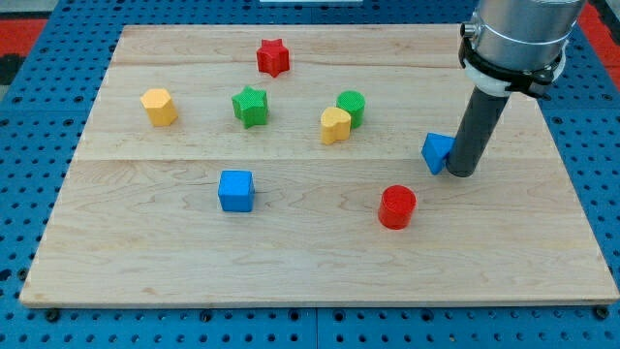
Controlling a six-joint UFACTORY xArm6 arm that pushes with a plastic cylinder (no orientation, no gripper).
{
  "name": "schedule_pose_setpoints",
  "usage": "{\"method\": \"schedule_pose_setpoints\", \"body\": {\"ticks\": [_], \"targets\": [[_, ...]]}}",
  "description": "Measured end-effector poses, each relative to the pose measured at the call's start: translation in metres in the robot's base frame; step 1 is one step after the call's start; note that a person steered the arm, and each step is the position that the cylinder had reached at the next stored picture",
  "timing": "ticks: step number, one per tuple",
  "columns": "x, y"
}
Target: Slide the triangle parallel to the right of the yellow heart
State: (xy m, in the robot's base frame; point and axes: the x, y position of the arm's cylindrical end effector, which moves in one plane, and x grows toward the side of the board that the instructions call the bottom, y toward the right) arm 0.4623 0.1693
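The blue triangle point(437, 151) lies on the wooden board at the view's right, partly hidden by my rod. My tip point(461, 174) rests just to the triangle's right and a little below it, touching or nearly touching it. The yellow heart point(335, 125) sits near the board's middle, to the triangle's left and slightly higher. A green cylinder point(353, 106) touches the heart's upper right side.
A red cylinder point(396, 206) stands below and left of the triangle. A blue cube point(235, 190), a green star point(250, 105), a red star point(273, 57) and a yellow hexagon point(159, 106) lie further left. The board's right edge point(572, 184) is beyond my rod.
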Motion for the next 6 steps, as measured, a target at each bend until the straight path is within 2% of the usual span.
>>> {"method": "schedule_pose_setpoints", "body": {"ticks": [1,3,5,6], "targets": [[-0.019,0.0],[0.004,-0.009],[-0.039,-0.037],[-0.046,-0.037]]}}
